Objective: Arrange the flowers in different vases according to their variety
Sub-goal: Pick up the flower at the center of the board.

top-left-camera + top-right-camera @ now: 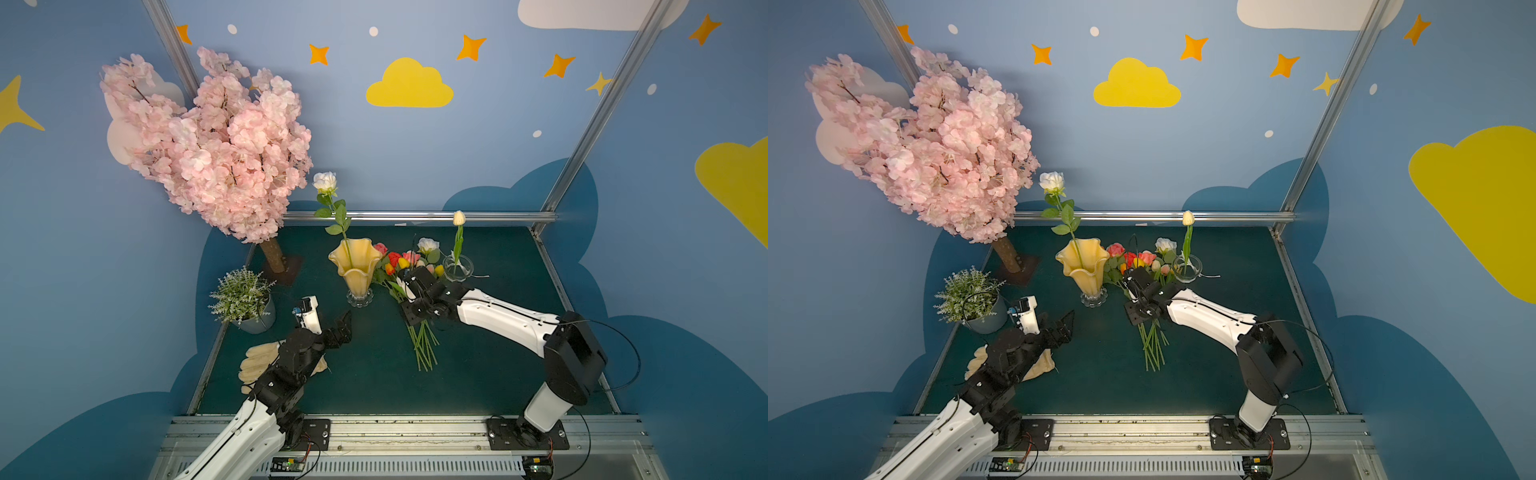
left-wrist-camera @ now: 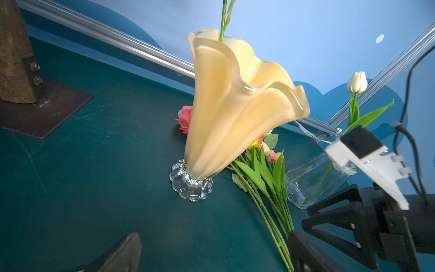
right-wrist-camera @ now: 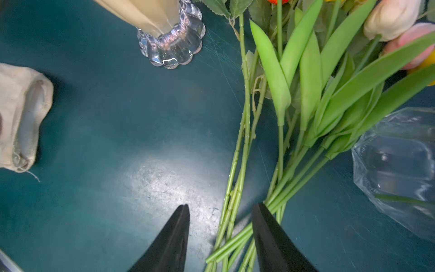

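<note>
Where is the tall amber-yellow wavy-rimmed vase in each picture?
In a top view, the amber-yellow fluted vase stands mid-table.
In a top view, vase mid-table too.
Left wrist: it fills the middle.
Right wrist: only its lower end shows.
Shared landmark: its clear scalloped glass foot.

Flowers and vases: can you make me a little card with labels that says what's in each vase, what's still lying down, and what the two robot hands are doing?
Amber vase: upright, one white rose standing in it
Clear glass vase: upright, one cream tulip standing in it
Flower bunch: roses and tulips mixed, lying on the green table, blooms between the vases
Right gripper: low over the bunch, jaws apart with green stems between them
Left gripper: open, holding nothing, away from the flowers
</note>
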Action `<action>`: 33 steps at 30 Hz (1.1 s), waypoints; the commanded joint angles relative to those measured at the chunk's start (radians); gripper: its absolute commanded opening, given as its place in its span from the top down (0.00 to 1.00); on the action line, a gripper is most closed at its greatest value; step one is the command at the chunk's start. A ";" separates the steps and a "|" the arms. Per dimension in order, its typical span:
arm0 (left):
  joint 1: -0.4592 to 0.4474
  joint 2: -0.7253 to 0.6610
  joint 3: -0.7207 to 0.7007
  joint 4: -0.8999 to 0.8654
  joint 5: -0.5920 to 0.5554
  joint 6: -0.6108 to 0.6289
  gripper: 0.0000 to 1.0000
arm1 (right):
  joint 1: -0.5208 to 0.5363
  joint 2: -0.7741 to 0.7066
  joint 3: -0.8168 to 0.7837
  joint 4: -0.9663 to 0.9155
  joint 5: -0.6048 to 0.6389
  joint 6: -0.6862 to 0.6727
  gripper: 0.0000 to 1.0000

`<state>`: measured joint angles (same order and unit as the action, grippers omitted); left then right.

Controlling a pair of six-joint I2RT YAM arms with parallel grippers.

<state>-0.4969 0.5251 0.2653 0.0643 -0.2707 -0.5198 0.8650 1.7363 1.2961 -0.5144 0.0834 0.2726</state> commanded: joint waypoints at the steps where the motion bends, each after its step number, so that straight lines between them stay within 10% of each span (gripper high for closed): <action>1: 0.001 -0.015 -0.009 0.002 -0.015 0.017 0.00 | -0.001 0.060 0.087 -0.087 -0.014 -0.009 0.54; 33: 0.004 -0.016 -0.011 0.014 -0.004 0.015 0.00 | -0.112 0.521 0.630 -0.279 -0.122 -0.109 0.67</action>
<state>-0.4957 0.5152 0.2653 0.0612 -0.2703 -0.5198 0.7536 2.2246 1.8839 -0.7406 -0.0151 0.1764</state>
